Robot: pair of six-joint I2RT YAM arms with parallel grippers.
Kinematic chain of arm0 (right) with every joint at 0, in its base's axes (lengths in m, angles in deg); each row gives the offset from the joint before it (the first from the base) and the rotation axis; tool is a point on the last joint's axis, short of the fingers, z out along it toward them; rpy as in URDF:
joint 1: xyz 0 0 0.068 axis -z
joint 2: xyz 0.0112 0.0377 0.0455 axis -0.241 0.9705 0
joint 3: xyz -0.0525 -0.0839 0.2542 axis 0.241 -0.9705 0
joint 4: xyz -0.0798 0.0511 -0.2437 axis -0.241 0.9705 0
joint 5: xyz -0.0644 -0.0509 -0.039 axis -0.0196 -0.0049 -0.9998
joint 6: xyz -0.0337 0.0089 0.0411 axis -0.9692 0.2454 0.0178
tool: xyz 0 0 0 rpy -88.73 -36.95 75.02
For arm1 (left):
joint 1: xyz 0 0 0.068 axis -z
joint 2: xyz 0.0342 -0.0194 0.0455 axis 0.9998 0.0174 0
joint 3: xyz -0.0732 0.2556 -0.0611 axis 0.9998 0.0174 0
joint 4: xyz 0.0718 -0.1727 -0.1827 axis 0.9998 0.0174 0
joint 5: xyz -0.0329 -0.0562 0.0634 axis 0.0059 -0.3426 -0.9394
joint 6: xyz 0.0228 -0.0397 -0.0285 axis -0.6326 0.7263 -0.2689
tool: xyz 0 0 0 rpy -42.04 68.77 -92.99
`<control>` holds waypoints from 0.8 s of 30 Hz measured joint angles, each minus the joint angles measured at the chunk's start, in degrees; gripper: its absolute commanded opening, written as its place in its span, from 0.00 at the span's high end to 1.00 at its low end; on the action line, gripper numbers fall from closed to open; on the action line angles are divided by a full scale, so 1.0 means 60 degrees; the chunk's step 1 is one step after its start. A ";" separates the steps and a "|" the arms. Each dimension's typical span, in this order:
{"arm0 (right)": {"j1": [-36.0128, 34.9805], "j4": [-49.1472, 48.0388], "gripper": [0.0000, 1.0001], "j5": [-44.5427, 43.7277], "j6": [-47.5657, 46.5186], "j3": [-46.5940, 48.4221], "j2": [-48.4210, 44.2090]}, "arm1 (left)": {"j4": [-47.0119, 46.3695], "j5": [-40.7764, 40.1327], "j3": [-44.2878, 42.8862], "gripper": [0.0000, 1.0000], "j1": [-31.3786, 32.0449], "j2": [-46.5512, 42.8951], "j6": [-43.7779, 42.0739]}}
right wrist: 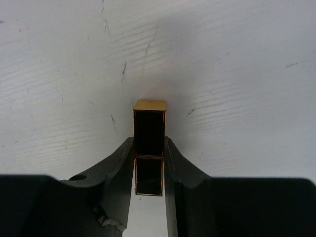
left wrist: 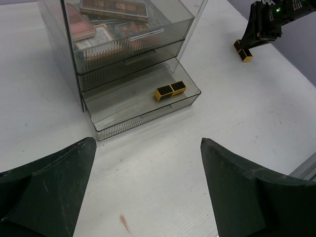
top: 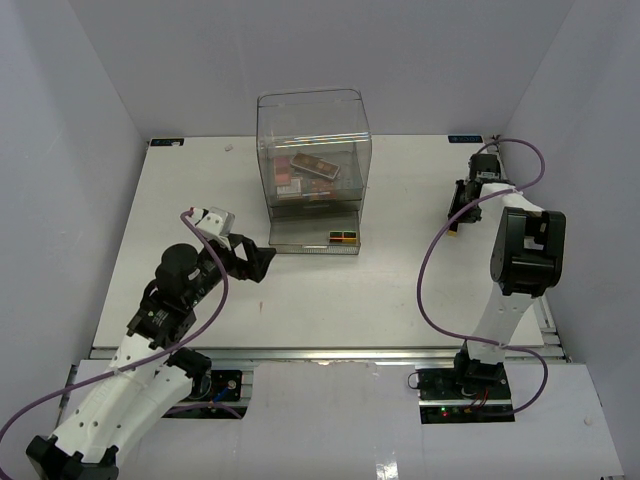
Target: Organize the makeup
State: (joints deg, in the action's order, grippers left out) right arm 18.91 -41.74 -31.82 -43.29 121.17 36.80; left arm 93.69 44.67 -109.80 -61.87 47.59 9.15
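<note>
Makeup case (right wrist: 149,121), toward table (top: 400,290) edge, pinched by right end effector (right wrist: 149,148) (left end effector (left wrist: 148,158) released).

Top-down cam is no help for the right gripper (top: 457,222): it's tiny way out there and sits over the black-and-gold bar (right wrist: 149,129), just a yellow speck poking out. Its wrist cam has the fingers (right wrist: 116,168) covering the bar's lower sides, can't tell if they truly pinch it. The drawer box (left wrist: 133,118) gets chopped off at the top of the left wrist view, and the palettes (left wrist: 116,6) inside go smeary behind ribbed plastic. Both fingers of the left gripper (left wrist: 147,143) run off the bottom edge.
</note>
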 measured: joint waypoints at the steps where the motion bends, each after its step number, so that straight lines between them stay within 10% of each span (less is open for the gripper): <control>1: 0.0007 -0.0014 0.90 0.0127 -0.0075 -0.0195 -0.0189 | 0.0000 -0.0003 0.0000 0.02 0.0000 -0.0016 0.0000; 9: -0.0635 -0.0107 0.92 0.2896 -0.2634 -0.1952 -0.3566 | 0.0000 -0.0122 0.0000 0.02 0.0000 -0.0126 0.0000; 15: -0.3795 0.0052 0.90 0.4125 -0.6025 -0.2659 -0.5904 | 0.0000 -0.0279 0.0000 0.02 0.0000 -0.0273 0.0001; 24: -0.7550 0.0867 0.89 0.3298 -1.0281 -0.1428 -0.4516 | 0.0020 -0.0774 0.0000 0.02 0.0000 -0.0337 0.0003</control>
State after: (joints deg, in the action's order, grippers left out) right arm -26.39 -36.53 -12.03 -104.98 112.61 9.70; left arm 93.81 40.02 -109.80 -61.87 45.56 9.16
